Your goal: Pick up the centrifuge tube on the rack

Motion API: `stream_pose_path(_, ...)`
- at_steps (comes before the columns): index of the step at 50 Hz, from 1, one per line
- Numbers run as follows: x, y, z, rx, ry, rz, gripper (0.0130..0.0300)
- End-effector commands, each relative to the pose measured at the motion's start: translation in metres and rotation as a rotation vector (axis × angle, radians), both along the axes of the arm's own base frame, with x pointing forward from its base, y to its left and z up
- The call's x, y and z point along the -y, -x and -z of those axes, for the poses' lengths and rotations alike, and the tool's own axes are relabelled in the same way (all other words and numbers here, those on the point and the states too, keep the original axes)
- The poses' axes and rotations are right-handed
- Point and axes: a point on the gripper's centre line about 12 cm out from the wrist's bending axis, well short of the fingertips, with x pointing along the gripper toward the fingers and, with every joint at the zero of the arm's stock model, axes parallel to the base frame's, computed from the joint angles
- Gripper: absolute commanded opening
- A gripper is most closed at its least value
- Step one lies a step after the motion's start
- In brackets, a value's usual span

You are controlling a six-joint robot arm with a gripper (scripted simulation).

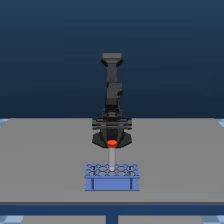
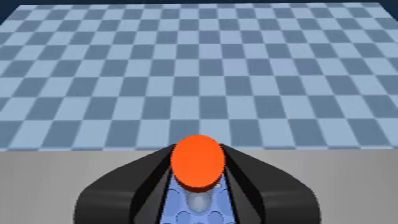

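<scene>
A dark blue backdrop fills the upper half of the exterior view, and below it a flat grey counter (image 1: 45,150) spans the frame; the wrist view adds a blue-and-white checkered floor (image 2: 195,70) beyond the counter's edge.

The largest thing is the dark robot arm (image 1: 113,85), standing upright in the centre of the exterior view and ending in the hand (image 1: 112,142) just below mid-frame. Under it, in the lower centre, sits the rack (image 1: 112,178), a low blue block with round holes on top and dark marks on its face. Smallest is the centrifuge tube (image 1: 112,157): a pale slim shaft rising upright from the rack's middle, its orange-red cap (image 2: 197,162) right at the hand.

In the wrist view the cap lies between the two dark fingers (image 2: 133,187), which flank it closely on either side. The hand is narrowed around the cap, and it seems to be gripping the tube, though contact at the pads is not clear enough to be sure. The tube's lower end looks still seated in, or just at, the rack's top.

To do this step well, I would keep the grip firm on the cap and draw straight up along the tube's axis, avoiding any sideways drift that could scrape the tapered tip against the hole or drag the rack along.
</scene>
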Motion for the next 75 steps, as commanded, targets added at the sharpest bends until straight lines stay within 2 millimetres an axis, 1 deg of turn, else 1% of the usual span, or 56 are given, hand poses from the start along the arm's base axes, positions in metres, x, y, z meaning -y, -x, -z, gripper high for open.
stream_pose_path(1,0.000,0.000,-0.001,0.000,0.006,-0.004,0.0130)
stream_pose_path(35,0.000,0.000,-0.011,0.000,0.006,-0.004,0.0130)
stream_pose_path(40,0.000,0.000,-0.015,0.000,0.006,-0.004,0.0130)
stream_pose_path(43,0.000,0.000,-0.022,0.000,0.006,-0.004,0.0130)
stream_pose_path(45,0.000,0.000,-0.022,0.000,0.006,-0.004,0.0130)
stream_pose_path(48,0.000,0.000,-0.028,0.000,0.006,-0.004,0.0130)
stream_pose_path(58,0.000,0.000,-0.036,0.000,0.006,-0.004,0.0130)
stream_pose_path(75,0.000,0.000,-0.036,0.000,0.006,-0.004,0.0130)
